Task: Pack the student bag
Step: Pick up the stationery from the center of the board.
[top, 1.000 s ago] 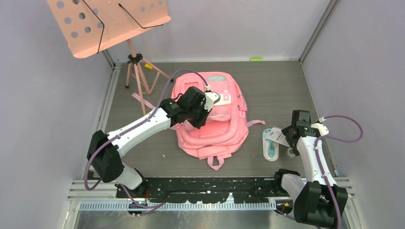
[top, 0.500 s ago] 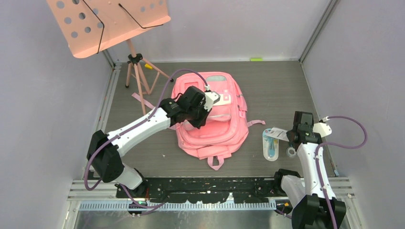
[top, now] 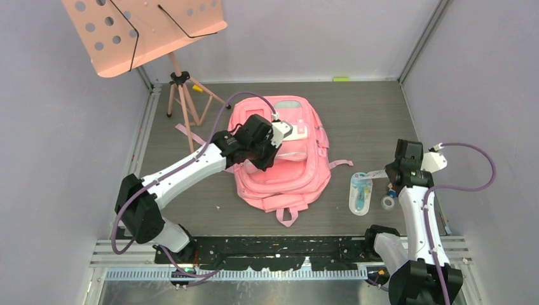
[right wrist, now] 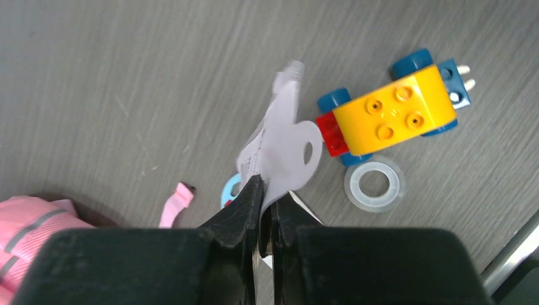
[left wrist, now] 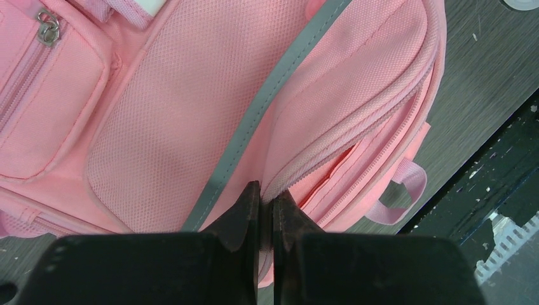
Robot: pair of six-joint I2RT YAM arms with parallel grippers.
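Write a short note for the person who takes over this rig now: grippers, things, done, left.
Left gripper: shut on the backpack near its zip.
Right gripper: shut on the white card of a packet, right of the backpack.
Toy car and clear ring lie on the table beside it.
Done: packet gripped.
Left: carry it into the backpack, probably the other things too.

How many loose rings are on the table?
1: a clear ring beside the toy car, right of the bag. A blue loop behind the card may be another.
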